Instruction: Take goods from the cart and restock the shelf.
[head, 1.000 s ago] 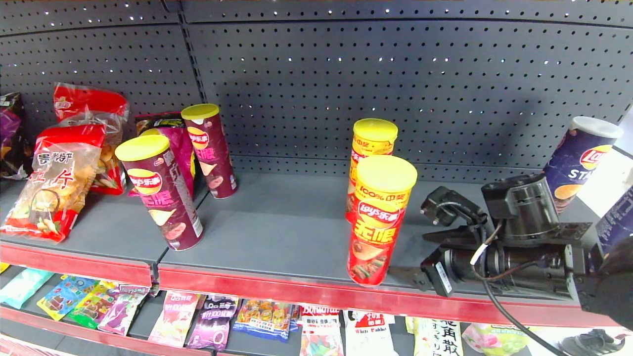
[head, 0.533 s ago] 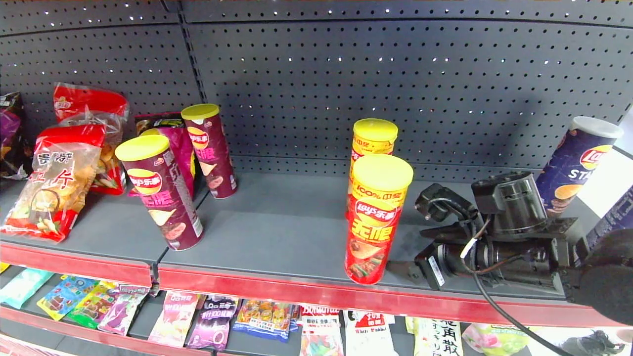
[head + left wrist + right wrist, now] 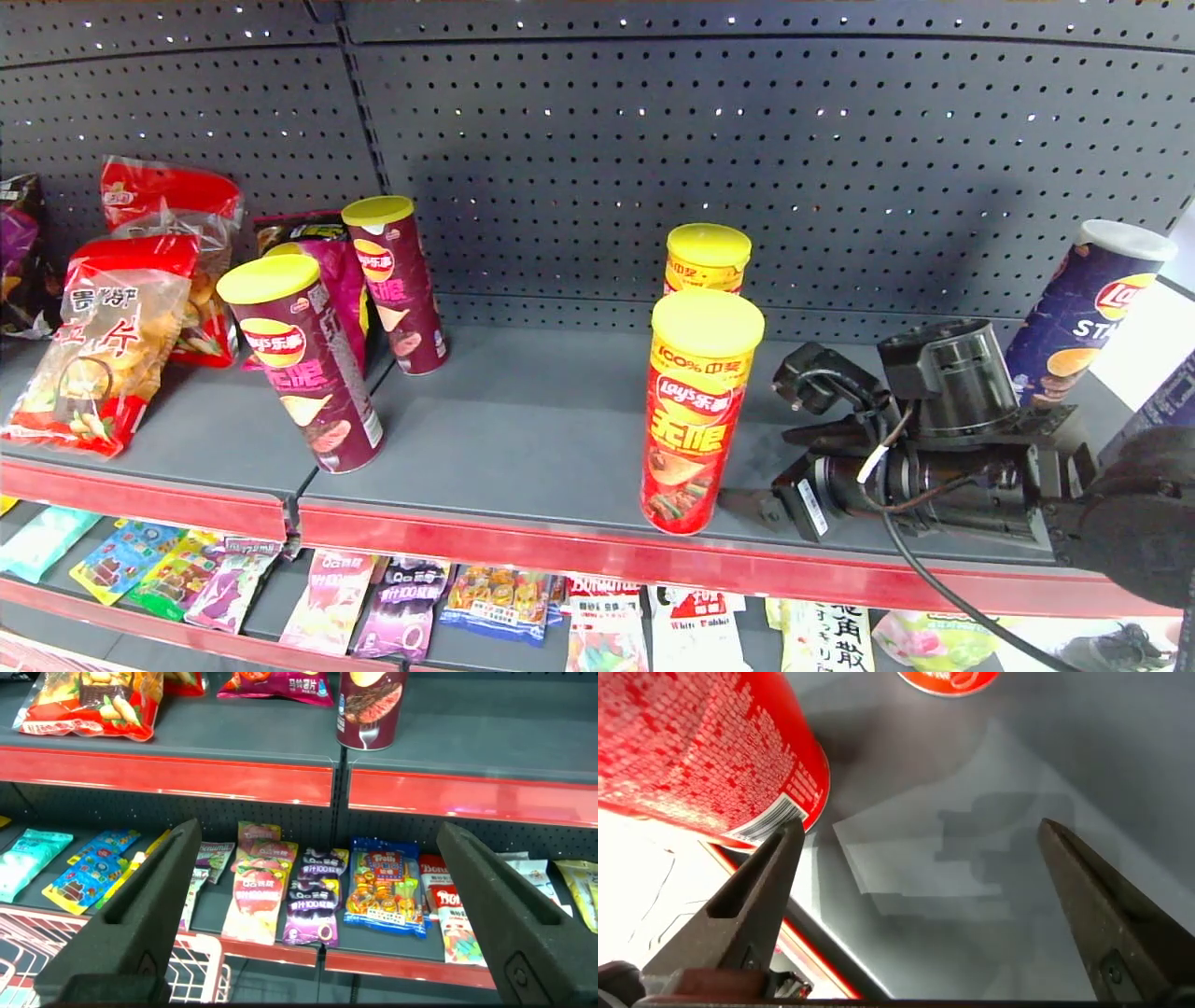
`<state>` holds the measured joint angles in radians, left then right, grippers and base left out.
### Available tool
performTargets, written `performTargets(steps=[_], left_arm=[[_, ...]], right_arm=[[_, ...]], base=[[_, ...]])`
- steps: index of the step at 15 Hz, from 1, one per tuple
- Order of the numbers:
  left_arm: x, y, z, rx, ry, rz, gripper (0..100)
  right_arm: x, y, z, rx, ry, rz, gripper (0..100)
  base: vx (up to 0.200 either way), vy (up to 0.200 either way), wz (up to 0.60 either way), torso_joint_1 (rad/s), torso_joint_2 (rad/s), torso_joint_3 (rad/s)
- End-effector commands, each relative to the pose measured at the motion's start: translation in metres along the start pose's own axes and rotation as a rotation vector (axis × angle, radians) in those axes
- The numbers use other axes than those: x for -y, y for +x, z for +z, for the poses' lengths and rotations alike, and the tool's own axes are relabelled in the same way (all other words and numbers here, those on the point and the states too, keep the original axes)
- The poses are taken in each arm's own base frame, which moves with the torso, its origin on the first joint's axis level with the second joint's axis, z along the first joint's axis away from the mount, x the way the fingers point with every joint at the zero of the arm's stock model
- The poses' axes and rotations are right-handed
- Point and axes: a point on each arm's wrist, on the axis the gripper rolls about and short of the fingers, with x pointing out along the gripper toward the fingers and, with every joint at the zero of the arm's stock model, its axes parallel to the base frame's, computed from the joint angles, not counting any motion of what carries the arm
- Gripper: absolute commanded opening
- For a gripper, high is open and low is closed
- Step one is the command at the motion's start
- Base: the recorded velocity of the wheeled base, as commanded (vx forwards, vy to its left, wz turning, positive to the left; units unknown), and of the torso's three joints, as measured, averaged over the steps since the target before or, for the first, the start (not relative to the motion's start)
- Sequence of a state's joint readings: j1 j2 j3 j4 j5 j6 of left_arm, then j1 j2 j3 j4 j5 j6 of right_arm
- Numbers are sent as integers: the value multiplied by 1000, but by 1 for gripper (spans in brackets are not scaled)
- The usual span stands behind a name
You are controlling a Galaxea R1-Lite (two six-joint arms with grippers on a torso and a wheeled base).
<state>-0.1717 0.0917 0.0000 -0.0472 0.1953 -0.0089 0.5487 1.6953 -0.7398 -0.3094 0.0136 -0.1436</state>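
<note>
Red yellow-lidded chip can (image 3: 695,420) upright at shelf (image 3: 523,439) front edge

Right hand (image 3: 915,849) slanted down, fingers spread wide — left hand (image 3: 318,835) likewise spread.

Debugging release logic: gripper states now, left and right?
Left gripper: open, empty.
Right gripper: open, empty; red chip can stands beside one finger.

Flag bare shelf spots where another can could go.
Widest free patch: shelf between the maroon cans and the front red can. The back strip between rear red can and blue can is bare, but the right tool sits before it. Left end is crowded with snack bags.
</note>
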Motion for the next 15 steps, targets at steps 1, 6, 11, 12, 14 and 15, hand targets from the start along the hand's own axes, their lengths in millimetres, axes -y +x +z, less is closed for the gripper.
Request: performTargets(steps=[1,6,11,12,14,15], left_arm=[[0,0,0,-2,0,1,100],[0,0,0,-2,0,-1,100],[0,0,0,-2,0,-1,100],[0,0,0,-2,0,-1,100],[0,0,0,-2,0,-1,100],[0,0,0,0,1,-1,100]], right_arm=[[0,2,1,0,-1,0,100],[-3,4,4,7,-8,12,100],[-5,8,8,13,-11,16,100],[-5,8,8,12,-11,17,100],[-5,8,9,17,-12,17,100],[-5,8,9,17,-12,17,100]], base=[[0,0,0,0,0,0],[0,0,0,0,0,0],[0,0,0,0,0,0],[0,0,0,0,0,0],[0,0,0,0,0,0],[0,0,0,0,0,0]])
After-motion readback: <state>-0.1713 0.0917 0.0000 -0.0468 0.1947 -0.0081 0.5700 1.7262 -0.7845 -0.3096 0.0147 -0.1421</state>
